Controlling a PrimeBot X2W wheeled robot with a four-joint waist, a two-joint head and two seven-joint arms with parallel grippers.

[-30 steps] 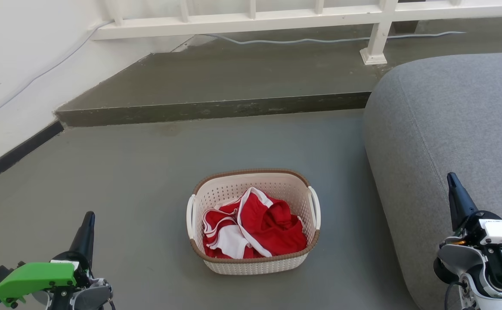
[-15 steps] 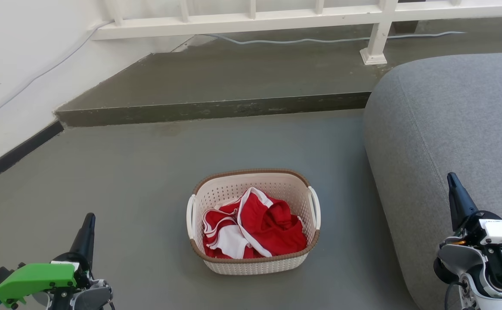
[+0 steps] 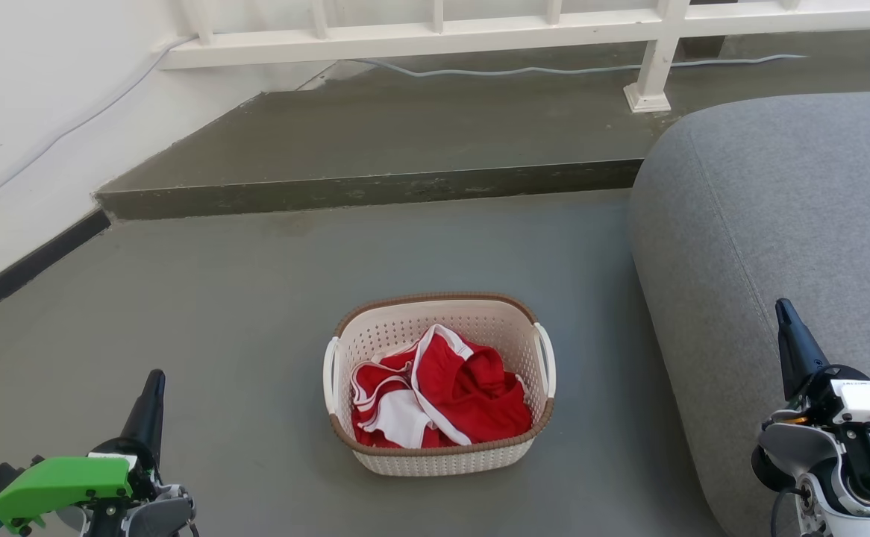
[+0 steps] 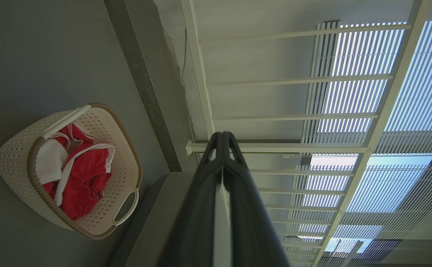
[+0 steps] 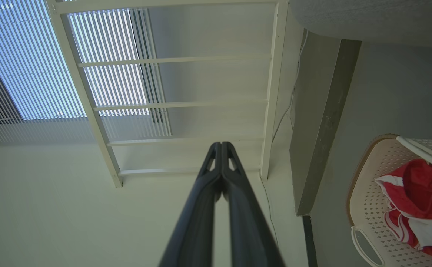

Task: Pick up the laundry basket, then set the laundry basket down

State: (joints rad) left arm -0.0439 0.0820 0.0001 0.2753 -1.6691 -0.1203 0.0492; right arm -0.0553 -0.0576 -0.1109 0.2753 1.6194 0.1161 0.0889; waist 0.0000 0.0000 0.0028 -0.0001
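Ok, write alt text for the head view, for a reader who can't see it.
A cream laundry basket holding a red and white garment sits on a grey floor, between the robot's left hand at lower left and right hand at lower right, neither touching it. A grey cushion rises at right; a step and white railing lie behind.

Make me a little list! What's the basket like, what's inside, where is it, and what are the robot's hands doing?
basket: laundry basket, cream, brown rim, upright
inside: red and white clothes
where: on the floor, beside the grey seat
left gripper: shut, empty, away from basket
right gripper: shut, empty, away from basket
lifted: not yet
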